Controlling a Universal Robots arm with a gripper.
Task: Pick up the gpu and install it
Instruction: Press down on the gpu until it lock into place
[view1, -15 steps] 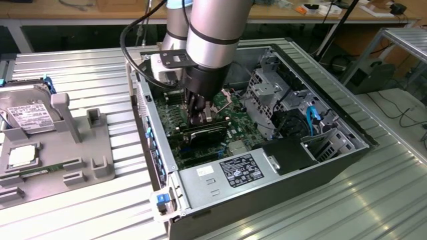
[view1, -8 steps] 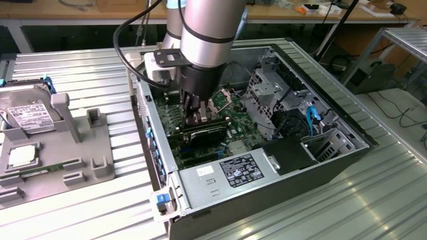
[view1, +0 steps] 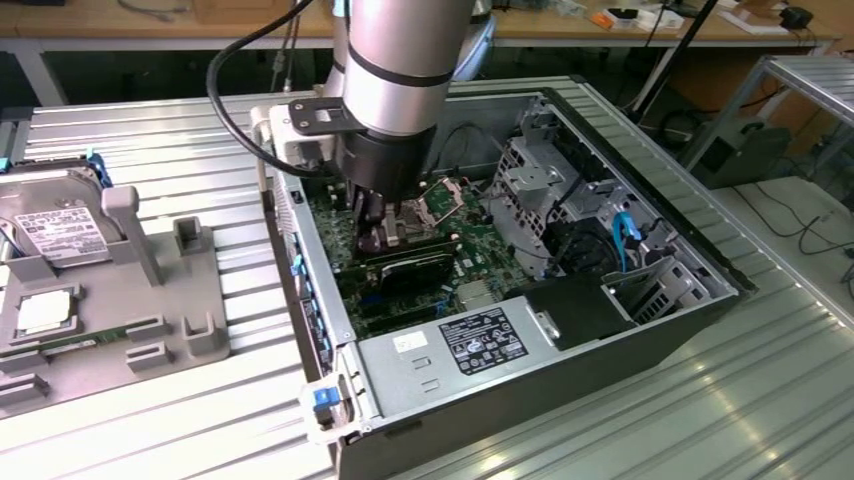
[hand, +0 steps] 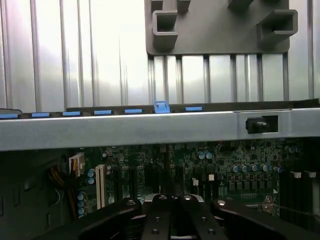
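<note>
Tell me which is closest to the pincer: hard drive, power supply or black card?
The black gpu, inside the case right by the pincer. The hard drive stands outside on the grey holder; the power supply sits farther along the case.

The black gpu (view1: 411, 268) stands upright inside the open computer case (view1: 641, 215).

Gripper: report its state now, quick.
Gripper: down inside the open computer case, over the gpu on the motherboard; shut.
</note>
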